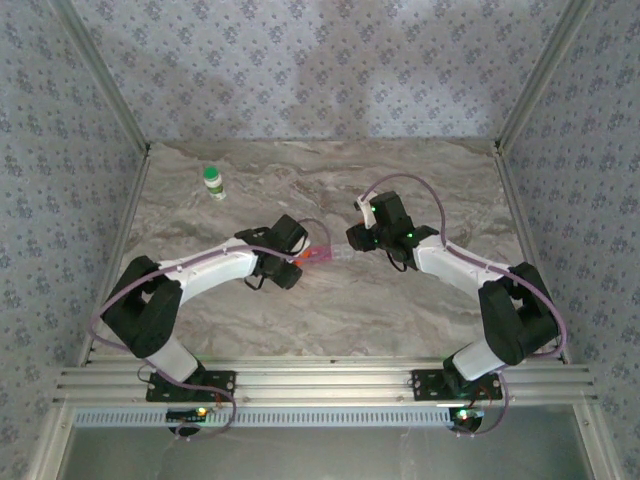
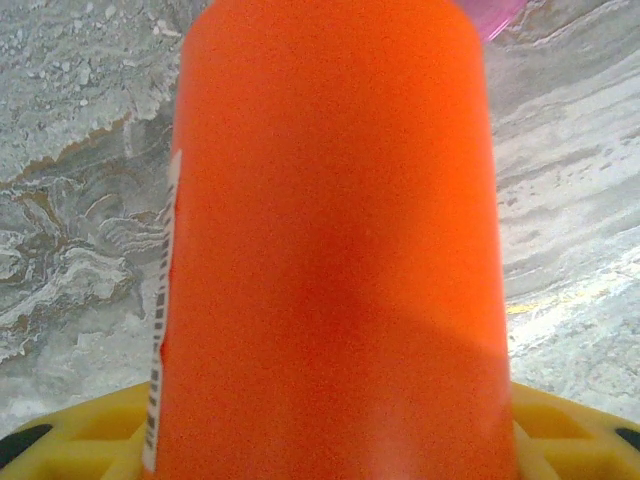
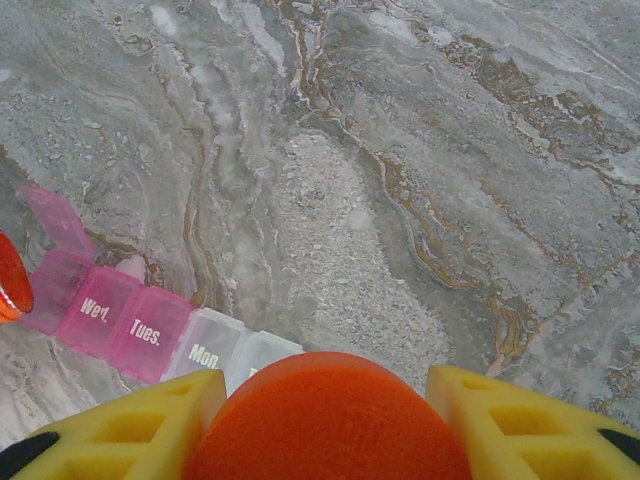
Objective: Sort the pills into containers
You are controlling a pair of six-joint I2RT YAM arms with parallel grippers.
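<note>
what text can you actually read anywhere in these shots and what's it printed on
"Wed." on a pink compartment of the pill box
"Tues." on the pink compartment next to it
"Mon" on the clear compartment after that; the next compartment's label is hidden behind the orange cap
Unreadable: the white label strip on the orange bottle, its print seen edge-on
Too small to read: any label on the green-capped bottle

Grey-brown marble-patterned tabletop (image 1: pixel 400 310) inside a booth of pale floral-print walls (image 1: pixel 320 70).
A small white plastic bottle with a green cap (image 1: pixel 214 182) stands upright near the table's back left corner, alone on bare surface. Ribbed aluminium rails (image 1: pixel 330 380) run along the near edge.
</note>
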